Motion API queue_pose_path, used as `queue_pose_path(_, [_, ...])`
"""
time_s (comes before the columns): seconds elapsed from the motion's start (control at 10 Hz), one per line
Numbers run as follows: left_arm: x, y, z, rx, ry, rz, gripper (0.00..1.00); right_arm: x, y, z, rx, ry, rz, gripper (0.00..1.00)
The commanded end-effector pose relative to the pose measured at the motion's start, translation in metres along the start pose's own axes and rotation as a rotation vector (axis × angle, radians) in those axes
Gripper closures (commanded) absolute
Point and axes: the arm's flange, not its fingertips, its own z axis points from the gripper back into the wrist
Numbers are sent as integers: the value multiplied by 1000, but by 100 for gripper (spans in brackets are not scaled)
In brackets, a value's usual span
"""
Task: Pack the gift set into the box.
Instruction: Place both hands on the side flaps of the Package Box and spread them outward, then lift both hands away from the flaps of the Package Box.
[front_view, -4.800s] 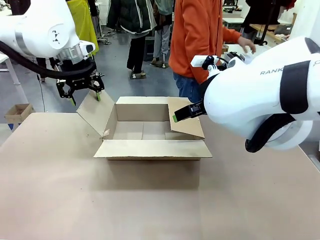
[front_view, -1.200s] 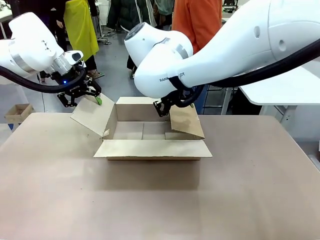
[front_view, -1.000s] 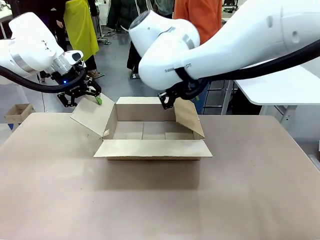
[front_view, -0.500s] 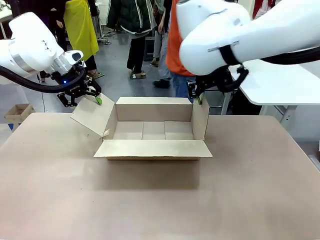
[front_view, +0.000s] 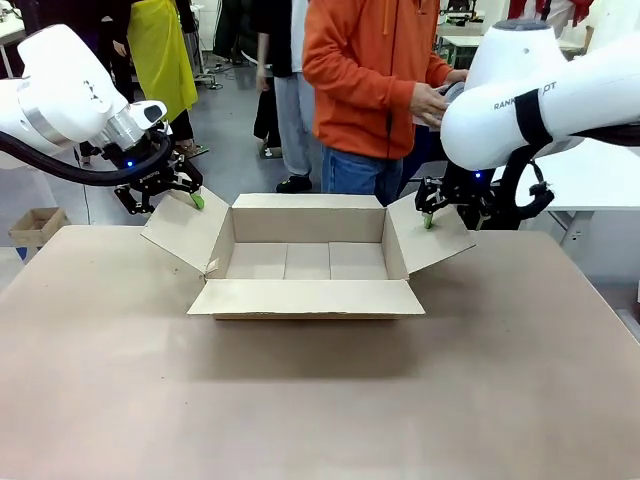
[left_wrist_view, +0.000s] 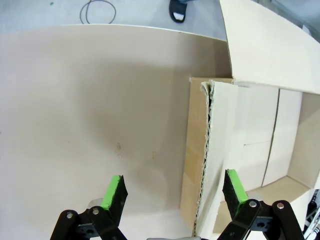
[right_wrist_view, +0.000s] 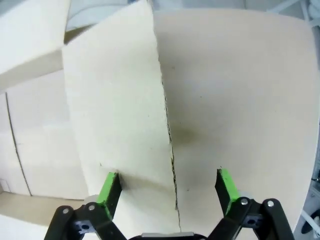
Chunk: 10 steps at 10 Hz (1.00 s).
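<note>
Your box sits on the smooth, matte, pale brown table. It is a rectangular carton of brown corrugated cardboard, open at the top, with plain flaps and straight seams across its bare floor. The front flap lies almost flat on the box's near side. The left flap and right flap slant up and outward from the box's two short ends.

Your left gripper is at the outer edge of the box's left flap. In the left wrist view, the left gripper is spread wide. Its green pads stand on either side of the flap's ragged, fluted edge with a gap to each, so it has hold of nothing.

Your right gripper is at the outer edge of the box's right flap. In the right wrist view, the right gripper is just as wide. One pad is over the flap's flat face and the other is out over the table, so the flap is not pinched.

A person in an orange hooded top stands just behind the box's far wall.
</note>
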Motion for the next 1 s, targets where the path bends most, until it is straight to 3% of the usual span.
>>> queue_pose_path(0.0, [-1,0,2,21,-8,10,0,0,23,14,-52,-22,32,0])
queue_pose_path(0.9, [-1,0,2,21,-8,10,0,0,23,14,-52,-22,32,0])
